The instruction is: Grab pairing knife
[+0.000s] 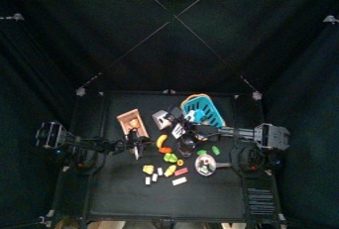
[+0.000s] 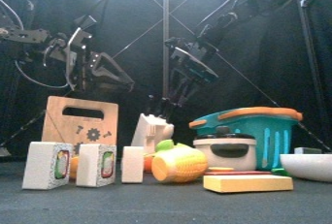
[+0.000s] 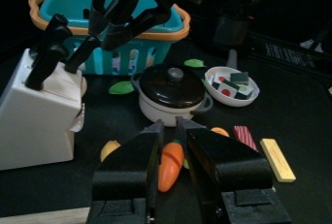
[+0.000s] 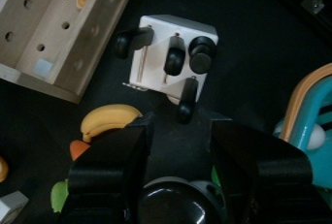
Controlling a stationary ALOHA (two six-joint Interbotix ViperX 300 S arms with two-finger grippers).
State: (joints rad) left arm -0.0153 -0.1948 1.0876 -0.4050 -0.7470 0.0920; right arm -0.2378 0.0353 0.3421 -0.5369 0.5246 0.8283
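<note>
Right wrist view looks straight down on the white rectangular knife block (image 4: 173,61), whose top face carries several black rounded knife handles; the paring knife (image 4: 189,99), the task's thing, I take to be the slim black handle at the block's edge nearest the right gripper (image 4: 191,121), though which handle is truly the paring one cannot be confirmed. That handle's long axis points out of the block toward the right gripper's jaws, so the pull would run along it, straight away from the block. The right gripper hangs beside the block with its jaws well open and that handle ahead of their tips, not visibly clamped. The left gripper (image 3: 172,143) sits farther from the block, beside it over the desk (image 3: 292,112), jaws narrow with nothing between them and an orange carrot-shaped toy (image 3: 170,166) on the desk beyond. The right arm is clearly the nearer one.
</note>
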